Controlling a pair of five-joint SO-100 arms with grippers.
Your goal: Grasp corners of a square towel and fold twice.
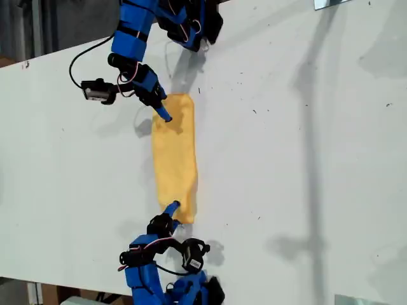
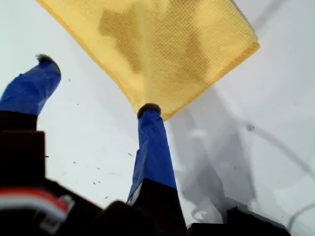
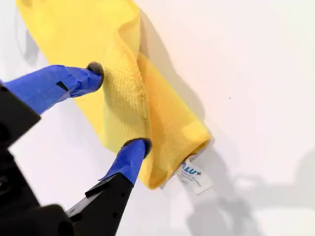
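Towel (image 1: 174,155) lies folded into a long strip mid-desk (image 1: 305,159). Soft, light, limp microfibre; likely to sag and bunch, so best taken at the end corners. My first tool (image 2: 96,86) released, one finger touching a corner. My second tool (image 3: 120,105) released, jaws straddling a raised fold near the label (image 3: 193,176). Nothing obstructs.

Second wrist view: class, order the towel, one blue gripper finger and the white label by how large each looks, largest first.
1. towel
2. blue finger, though being so near the camera enlarges it
3. white label, clearly the smallest
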